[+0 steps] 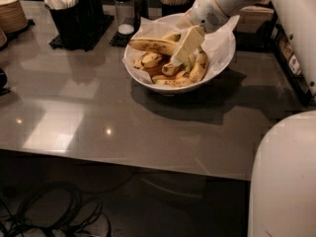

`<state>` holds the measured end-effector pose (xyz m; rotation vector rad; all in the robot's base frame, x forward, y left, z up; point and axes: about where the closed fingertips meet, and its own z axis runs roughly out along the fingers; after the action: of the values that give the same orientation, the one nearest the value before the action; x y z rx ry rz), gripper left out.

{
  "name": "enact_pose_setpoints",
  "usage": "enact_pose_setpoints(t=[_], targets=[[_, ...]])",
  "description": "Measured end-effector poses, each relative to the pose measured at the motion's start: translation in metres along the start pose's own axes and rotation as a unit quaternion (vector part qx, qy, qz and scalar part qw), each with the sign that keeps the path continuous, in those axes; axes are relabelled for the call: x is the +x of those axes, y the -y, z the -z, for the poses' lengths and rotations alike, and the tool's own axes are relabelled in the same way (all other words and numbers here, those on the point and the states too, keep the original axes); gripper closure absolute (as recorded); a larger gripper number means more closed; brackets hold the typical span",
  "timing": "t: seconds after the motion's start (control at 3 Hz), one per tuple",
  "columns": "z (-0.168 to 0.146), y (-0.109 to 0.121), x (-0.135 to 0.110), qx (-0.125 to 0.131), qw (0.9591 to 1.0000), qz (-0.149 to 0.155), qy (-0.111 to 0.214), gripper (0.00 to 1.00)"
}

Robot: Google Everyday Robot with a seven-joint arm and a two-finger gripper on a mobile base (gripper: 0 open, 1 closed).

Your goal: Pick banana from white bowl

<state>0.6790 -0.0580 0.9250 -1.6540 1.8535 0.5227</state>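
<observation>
The tool (183,51) is reaching into the white bowl (219,65) on the desk (98,112), meeting the banana (150,45) near the bowl's centre. Whether it is gripping cannot be told.

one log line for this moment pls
gripper: down in wide white paper-lined bowl, by right end of long curved speckled yellow banana | banana: atop shorter bananas, inside bowl | grasp: cannot be told
</observation>
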Motion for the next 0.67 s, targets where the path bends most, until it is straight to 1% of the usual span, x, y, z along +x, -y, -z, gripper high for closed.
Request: enact_pose_setpoints(t=[0.33,0.67], targets=[[-0.022,0.005,0.002,-0.019,0.9998,-0.005,-0.003,0.0],[-0.038,0.011,0.004,-0.03,0.9995,-0.011,-0.004,0.09]])
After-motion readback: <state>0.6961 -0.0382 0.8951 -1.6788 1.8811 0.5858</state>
